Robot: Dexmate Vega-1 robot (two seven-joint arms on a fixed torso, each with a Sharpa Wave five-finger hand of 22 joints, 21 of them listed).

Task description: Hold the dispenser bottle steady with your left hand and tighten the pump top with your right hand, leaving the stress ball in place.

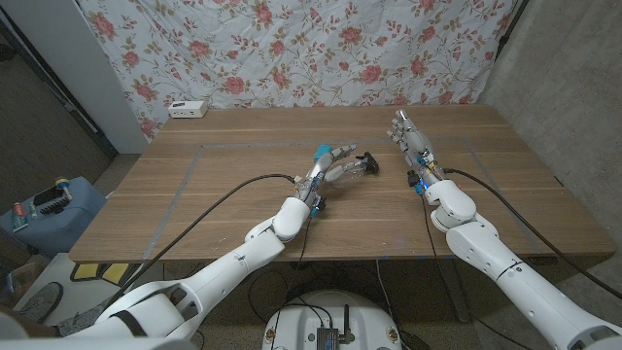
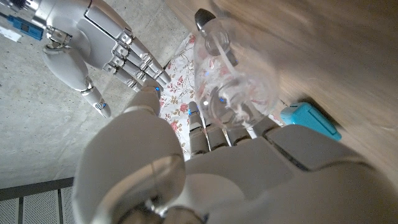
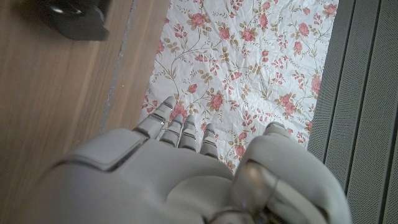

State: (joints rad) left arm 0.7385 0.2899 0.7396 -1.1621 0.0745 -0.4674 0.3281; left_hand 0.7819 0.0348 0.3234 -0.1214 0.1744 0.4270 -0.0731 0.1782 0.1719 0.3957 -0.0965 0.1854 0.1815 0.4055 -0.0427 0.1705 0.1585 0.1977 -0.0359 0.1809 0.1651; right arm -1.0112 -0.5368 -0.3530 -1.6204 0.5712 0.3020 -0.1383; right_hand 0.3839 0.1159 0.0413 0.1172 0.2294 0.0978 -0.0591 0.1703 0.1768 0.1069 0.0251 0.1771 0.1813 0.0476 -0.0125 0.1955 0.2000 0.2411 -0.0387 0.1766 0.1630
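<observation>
From the head camera, the left robot hand (image 1: 324, 171) is out near the middle of the wooden tabletop (image 1: 214, 194), wrapped around the clear dispenser bottle (image 1: 346, 172), which is tipped on its side with its black pump top (image 1: 368, 161) pointing toward the right. A blue object (image 1: 322, 151) peeks out just beside that hand's fingers; what it is, hard to say. Over on the right, the right robot hand (image 1: 406, 133) stands apart from the bottle, fingers straight and extended toward the floral cloth (image 1: 311, 49) at the back, holding nothing. A white box (image 1: 189, 109) sits at the tabletop's far left edge. Switching to the left wrist camera: the left robot hand (image 2: 236, 168) fills the foreground, and the transparent bottle (image 2: 233, 74) rests against its fingers, dark pump top (image 2: 205, 18) at the far end, a blue piece (image 2: 309, 119) close alongside on the wood. The right robot hand (image 2: 118, 46) shows beyond, fingers stretched and empty. Now the right wrist camera: the right robot hand (image 3: 186, 168) has its fingers (image 3: 180, 130) slightly spread with nothing between them, and the black pump top (image 3: 74, 18) is held above the wood, well clear of those fingertips.
</observation>
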